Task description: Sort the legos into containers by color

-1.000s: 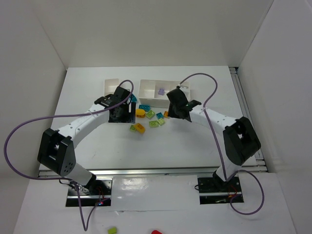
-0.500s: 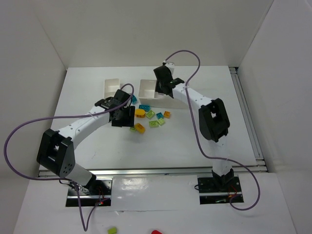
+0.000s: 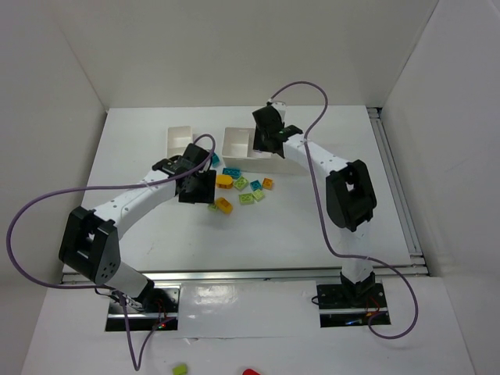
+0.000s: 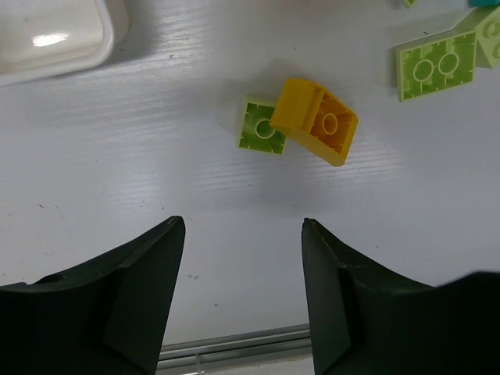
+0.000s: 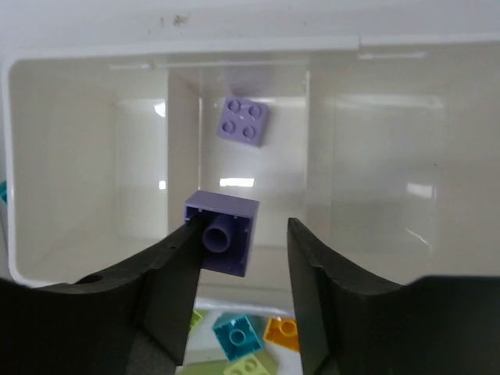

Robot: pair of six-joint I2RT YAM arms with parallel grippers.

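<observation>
My right gripper (image 5: 244,226) hovers over the middle compartment of the long white three-compartment tray (image 5: 250,45). Its jaws are apart. A purple brick (image 5: 223,230) hangs against the left finger, with a clear gap to the right finger. A second purple brick (image 5: 243,121) lies in that compartment. My left gripper (image 4: 242,226) is open and empty, well above the table, short of a lime brick (image 4: 262,125) and a yellow-orange brick (image 4: 316,121) that touch each other. In the top view the right gripper (image 3: 266,134) is over the tray (image 3: 236,142) and the left gripper (image 3: 199,187) is beside the pile.
Loose teal (image 3: 231,172), lime (image 3: 247,198) and orange (image 3: 267,183) bricks and a rounded yellow piece (image 3: 225,181) lie in front of the long tray. The smaller white tray (image 3: 178,139) stands at the back left. White walls enclose the table.
My right arm swung from the pile up over the long tray, carrying the purple brick, and its jaws now stand apart. My left gripper shifted slightly toward the bricks.
</observation>
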